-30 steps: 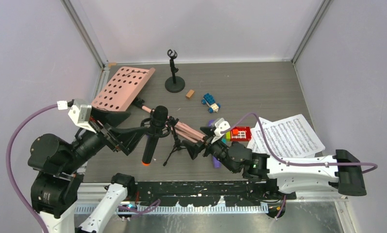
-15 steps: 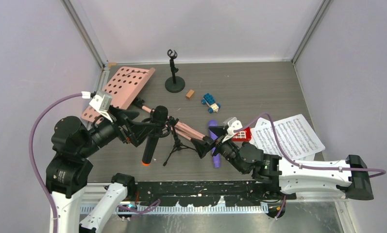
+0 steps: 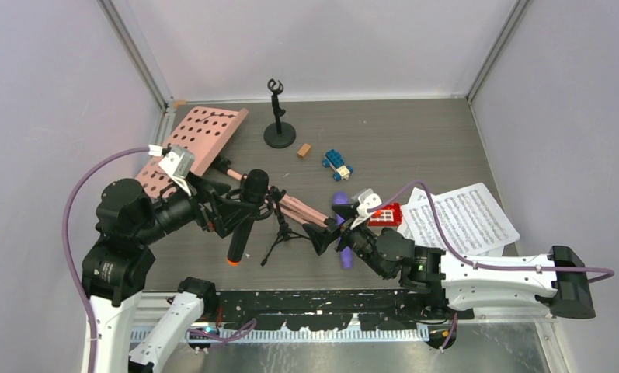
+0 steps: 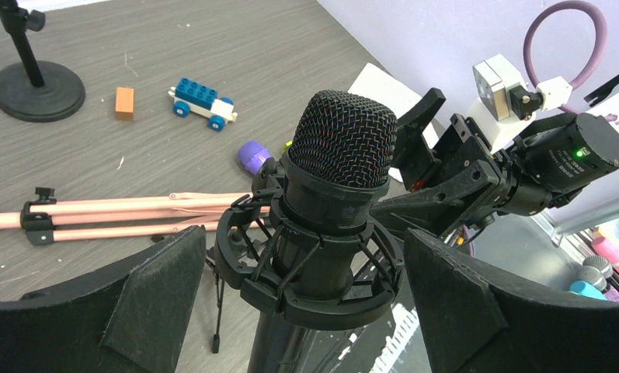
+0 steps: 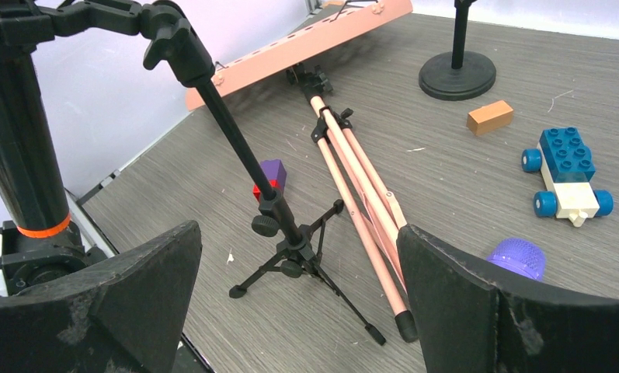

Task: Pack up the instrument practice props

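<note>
**Top view:** fixed high above the near edge, looking down over the whole table [image 3: 415,132]. **Left wrist view:** low, close behind the black microphone [image 4: 339,144], facing right. **Right wrist view:** low, facing the far-left corner. All share the pink tripod legs [image 3: 297,204].

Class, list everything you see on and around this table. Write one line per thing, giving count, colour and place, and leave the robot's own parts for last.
sheet-music holder: one, pink, perforated, lying back left
black microphone: one, orange tip, in a cradle, centre left
tripod support: one, black, centre
round-base support: one, black, upright, back centre
purple microphone: one, lying at centre, partly hidden
note sheets: white, printed, right; count unclear
toy car: one, blue and white, behind centre
orange brick: one, beside the round-base support
red brick: one, by the note sheets
left gripper: black, open, at the black microphone
right gripper: black, open, facing the tripod support
</note>
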You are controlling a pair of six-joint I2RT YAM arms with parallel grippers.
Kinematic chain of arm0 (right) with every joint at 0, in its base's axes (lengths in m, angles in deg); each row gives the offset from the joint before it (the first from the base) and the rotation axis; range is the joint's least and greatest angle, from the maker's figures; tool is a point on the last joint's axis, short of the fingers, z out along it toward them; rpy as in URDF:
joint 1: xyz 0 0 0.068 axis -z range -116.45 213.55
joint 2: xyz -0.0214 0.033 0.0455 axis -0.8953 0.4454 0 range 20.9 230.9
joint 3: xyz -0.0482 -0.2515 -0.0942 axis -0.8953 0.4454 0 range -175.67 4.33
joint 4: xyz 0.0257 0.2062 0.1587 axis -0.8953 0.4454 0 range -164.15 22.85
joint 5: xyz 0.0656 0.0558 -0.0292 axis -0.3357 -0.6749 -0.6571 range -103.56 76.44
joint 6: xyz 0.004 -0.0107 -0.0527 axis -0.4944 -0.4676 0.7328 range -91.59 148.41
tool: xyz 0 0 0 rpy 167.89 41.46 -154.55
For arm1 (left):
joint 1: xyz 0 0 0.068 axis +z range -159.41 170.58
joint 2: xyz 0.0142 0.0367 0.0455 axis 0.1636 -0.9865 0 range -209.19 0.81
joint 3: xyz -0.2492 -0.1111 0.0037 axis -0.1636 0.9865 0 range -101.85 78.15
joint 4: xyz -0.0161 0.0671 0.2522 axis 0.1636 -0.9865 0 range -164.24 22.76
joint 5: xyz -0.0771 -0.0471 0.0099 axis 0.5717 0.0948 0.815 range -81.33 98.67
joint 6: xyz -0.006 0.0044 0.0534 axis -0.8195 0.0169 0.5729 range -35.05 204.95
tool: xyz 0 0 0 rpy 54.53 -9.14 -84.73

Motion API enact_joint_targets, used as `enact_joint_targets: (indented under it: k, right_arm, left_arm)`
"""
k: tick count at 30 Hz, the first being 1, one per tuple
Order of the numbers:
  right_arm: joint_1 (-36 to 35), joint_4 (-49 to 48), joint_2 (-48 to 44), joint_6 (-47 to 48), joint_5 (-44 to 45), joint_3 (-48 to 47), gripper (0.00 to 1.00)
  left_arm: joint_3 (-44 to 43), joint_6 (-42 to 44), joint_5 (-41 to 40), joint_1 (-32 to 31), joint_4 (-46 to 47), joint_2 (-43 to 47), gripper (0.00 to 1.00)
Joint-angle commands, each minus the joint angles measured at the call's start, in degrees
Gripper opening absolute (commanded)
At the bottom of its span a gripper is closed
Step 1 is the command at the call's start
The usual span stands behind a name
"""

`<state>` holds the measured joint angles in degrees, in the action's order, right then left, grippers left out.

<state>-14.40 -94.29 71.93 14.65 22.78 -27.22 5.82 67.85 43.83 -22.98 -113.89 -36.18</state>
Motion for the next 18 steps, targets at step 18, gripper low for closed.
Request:
enact_joint_targets:
  k: [18]
  right_arm:
    - [-0.17, -2.47, 2.87, -1.12, 0.24, -1.01, 1.00]
  left_arm:
    - [1.73, 2.87, 8.95, 0.20, -0.90, -2.92, 1.00]
